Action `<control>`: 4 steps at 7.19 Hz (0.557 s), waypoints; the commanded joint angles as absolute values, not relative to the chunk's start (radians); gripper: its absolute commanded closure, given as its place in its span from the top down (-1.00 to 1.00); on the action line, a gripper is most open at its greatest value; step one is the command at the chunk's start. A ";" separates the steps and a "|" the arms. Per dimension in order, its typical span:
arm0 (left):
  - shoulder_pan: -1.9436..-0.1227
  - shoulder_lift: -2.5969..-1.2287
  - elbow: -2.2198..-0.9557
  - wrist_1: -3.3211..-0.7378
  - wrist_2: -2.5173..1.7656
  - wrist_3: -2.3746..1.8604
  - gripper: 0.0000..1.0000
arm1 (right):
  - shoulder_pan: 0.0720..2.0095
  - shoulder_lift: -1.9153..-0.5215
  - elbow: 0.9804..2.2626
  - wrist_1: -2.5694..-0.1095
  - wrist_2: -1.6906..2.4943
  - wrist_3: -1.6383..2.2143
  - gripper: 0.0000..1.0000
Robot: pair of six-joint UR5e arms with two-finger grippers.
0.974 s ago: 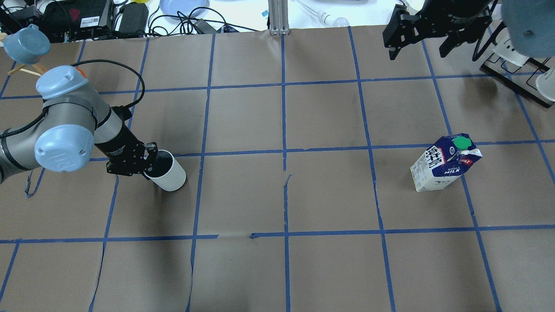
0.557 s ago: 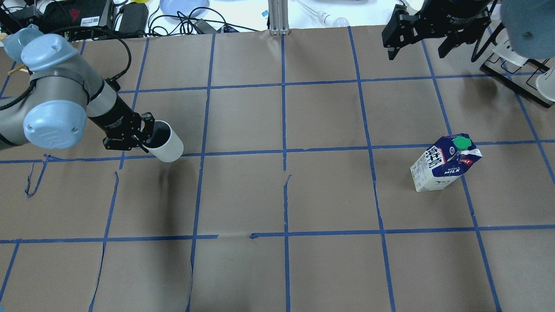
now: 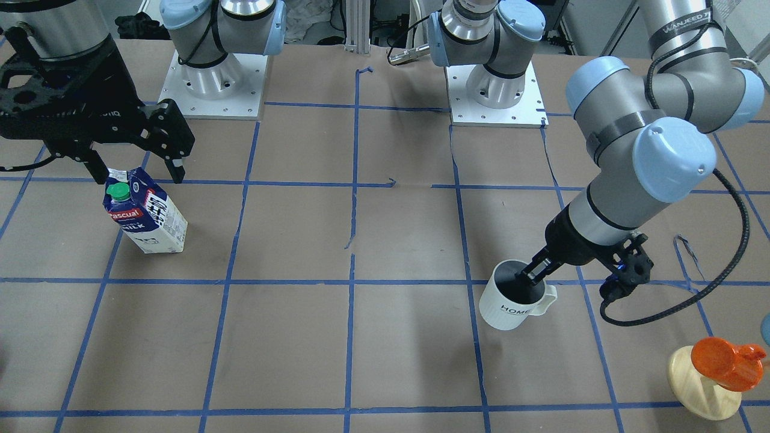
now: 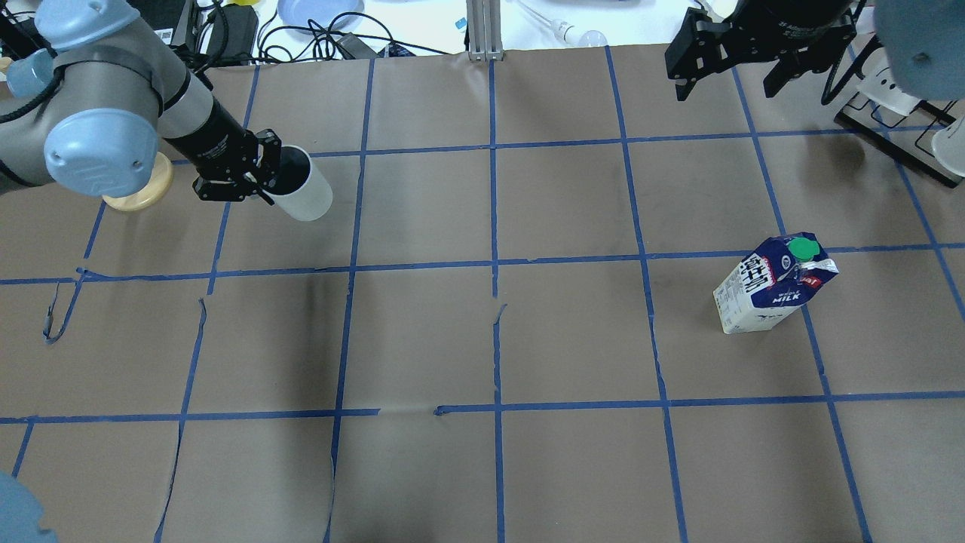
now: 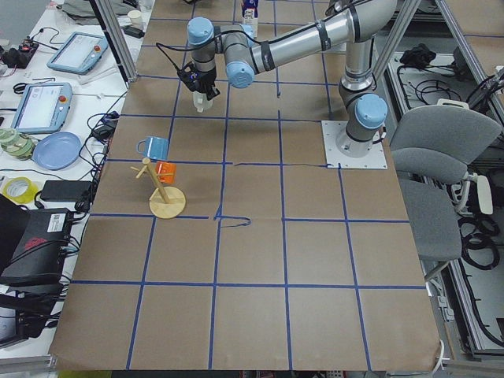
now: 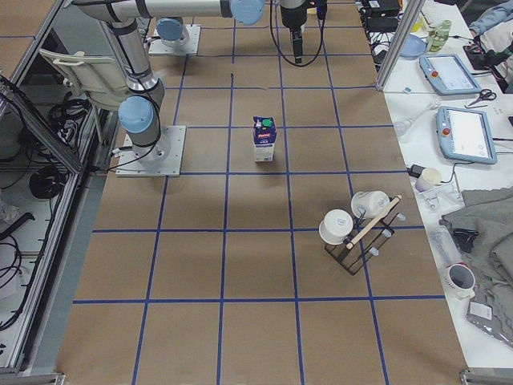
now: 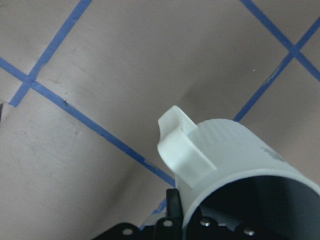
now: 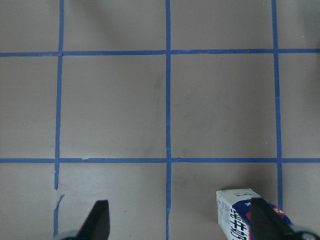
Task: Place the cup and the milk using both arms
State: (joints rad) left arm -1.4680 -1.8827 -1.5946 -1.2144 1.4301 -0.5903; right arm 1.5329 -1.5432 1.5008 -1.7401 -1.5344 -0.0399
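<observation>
We see the cup (image 3: 511,300) held up above the counter (image 4: 490,339). It is tipped a bit, on the left side, closer to the edge far from the robot. The left gripper (image 3: 534,273) pinches its rim, with one finger inside. The milk (image 4: 769,290) stands on the right side, about halfway between the near and far edges. The right gripper (image 4: 727,87) hangs high over that side, wide open.
</observation>
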 commanded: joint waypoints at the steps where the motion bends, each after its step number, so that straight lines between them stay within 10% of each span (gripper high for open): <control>1: -1.578 -1.975 -1.499 -1.210 1.425 -0.698 -1.00 | 1.534 -1.545 1.502 -1.740 -1.534 -0.040 1.00; 4: -1.704 -2.129 -1.341 -1.206 1.425 -0.834 -1.00 | 1.534 -1.545 1.505 -1.740 -1.534 -0.040 1.00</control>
State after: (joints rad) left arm -1.6487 -2.0614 -1.4070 -1.2064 1.4251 -0.7772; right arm 1.5335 -1.5446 1.5041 -1.7396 -1.5351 -0.0399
